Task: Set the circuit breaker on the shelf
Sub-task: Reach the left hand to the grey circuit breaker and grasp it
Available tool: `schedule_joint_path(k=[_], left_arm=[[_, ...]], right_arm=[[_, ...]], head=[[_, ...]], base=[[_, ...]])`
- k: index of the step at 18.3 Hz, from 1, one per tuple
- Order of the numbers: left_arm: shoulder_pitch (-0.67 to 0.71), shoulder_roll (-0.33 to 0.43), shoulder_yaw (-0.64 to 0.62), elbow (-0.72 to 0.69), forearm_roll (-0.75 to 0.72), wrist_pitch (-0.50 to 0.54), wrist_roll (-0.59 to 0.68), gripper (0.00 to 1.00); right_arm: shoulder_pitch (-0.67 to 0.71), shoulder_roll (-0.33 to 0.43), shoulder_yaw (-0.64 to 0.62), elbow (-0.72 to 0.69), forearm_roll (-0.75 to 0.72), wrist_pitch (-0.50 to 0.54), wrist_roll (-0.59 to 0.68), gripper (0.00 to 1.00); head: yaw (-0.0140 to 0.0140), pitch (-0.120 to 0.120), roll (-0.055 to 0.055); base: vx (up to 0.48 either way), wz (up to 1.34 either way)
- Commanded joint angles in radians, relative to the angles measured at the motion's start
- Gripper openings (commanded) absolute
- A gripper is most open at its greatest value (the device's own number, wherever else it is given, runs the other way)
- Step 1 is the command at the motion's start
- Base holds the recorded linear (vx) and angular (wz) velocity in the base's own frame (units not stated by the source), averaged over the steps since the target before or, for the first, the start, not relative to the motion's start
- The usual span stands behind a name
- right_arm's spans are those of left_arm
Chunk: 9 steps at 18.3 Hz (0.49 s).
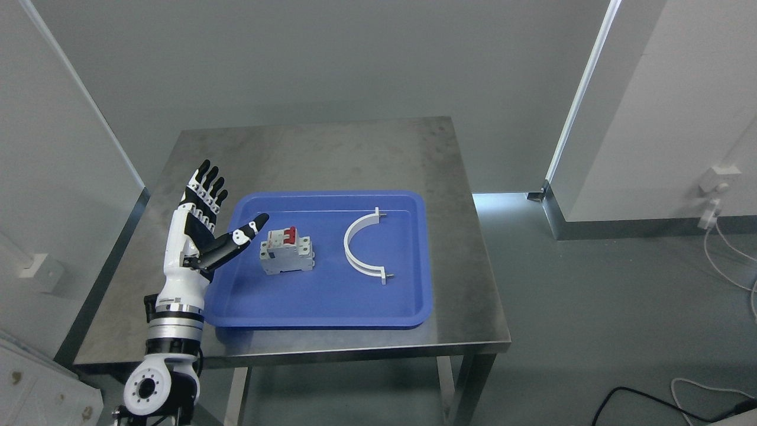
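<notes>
The left hand (204, 228) hovers at the blue tray's (331, 307) left edge, fingers spread and empty, thumb reaching toward the circuit breaker (286, 252). The breaker lies ungrasped in the tray on the steel surface (331, 148). No shelf shows; everything remains to do.

Steel table (331, 148), grey floor (591, 307), white wall panels (662, 118), cables (733, 260) at rt.
</notes>
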Motion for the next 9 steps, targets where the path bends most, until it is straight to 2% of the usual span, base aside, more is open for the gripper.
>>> schedule_joint_path(k=[1, 3, 6, 7, 9], left_arm=[[0.015, 0.096, 0.005, -0.025, 0.0, -0.001, -0.011, 1.0], [0.0, 0.147, 0.008, -0.02, 0.0, -0.001, -0.09, 1.0], [-0.046, 0.26, -0.007, -0.011, -0.007, 0.005, -0.351, 1.0], [-0.072, 0.27, -0.049, 0.006, -0.065, 0.013, -0.417, 1.0], [-0.123, 0.27, -0.102, 0.078, -0.24, 0.014, -0.457, 1.0]], right_arm=[[0.0, -0.017, 0.02, 0.0, 0.0, 0.059, 0.0, 1.0], [0.0, -0.017, 0.02, 0.0, 0.0, 0.059, 0.0, 1.0], [0.0, -0.017, 0.02, 0.0, 0.0, 0.059, 0.0, 1.0], [0.0, -0.017, 0.02, 0.0, 0.0, 0.059, 0.0, 1.0], [0.0, -0.017, 0.02, 0.0, 0.0, 0.059, 0.0, 1.0]], head=[[0.0, 0.0, 0.0], [0.0, 0.0, 0.0], [0.0, 0.0, 0.0], [0.0, 0.0, 0.0], [0.0, 0.0, 0.0]], base=[[0.0, 0.0], [0.001, 0.01], [0.001, 0.0], [0.0, 0.0], [0.006, -0.01]])
